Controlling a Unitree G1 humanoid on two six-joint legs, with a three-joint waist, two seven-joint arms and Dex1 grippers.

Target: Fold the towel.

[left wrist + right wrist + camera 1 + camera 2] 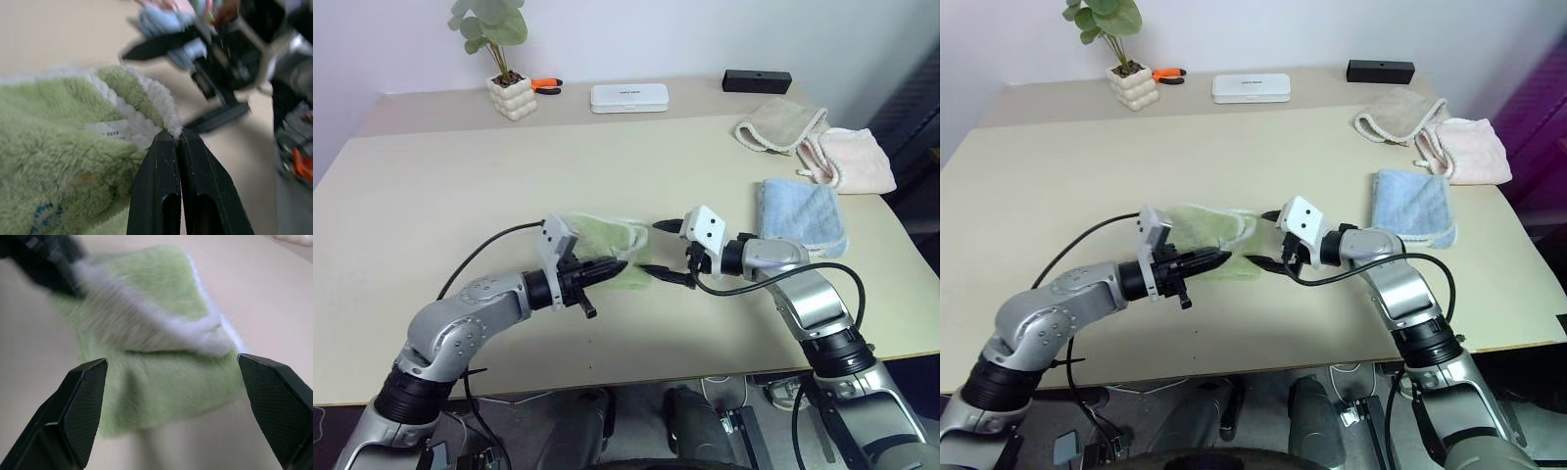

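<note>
The light green towel (599, 235) lies partly folded in the middle of the table (431, 196), its whitish trim lifted at the near right side. My left gripper (615, 264) is shut on that trimmed edge; in the left wrist view the pale trim (161, 105) meets the closed fingertips (166, 147). My right gripper (664, 251) stands open just right of the towel and faces the left one. In the right wrist view the towel (161, 298) lies ahead of that gripper (171, 360), with nothing between its fingers.
A folded light blue towel (801, 213) lies behind my right arm. Beige (781, 124) and pink (850, 157) cloths lie behind it. A potted plant (509, 93), orange-handled tool (546, 85), white box (628, 97) and black box (757, 80) stand along the back.
</note>
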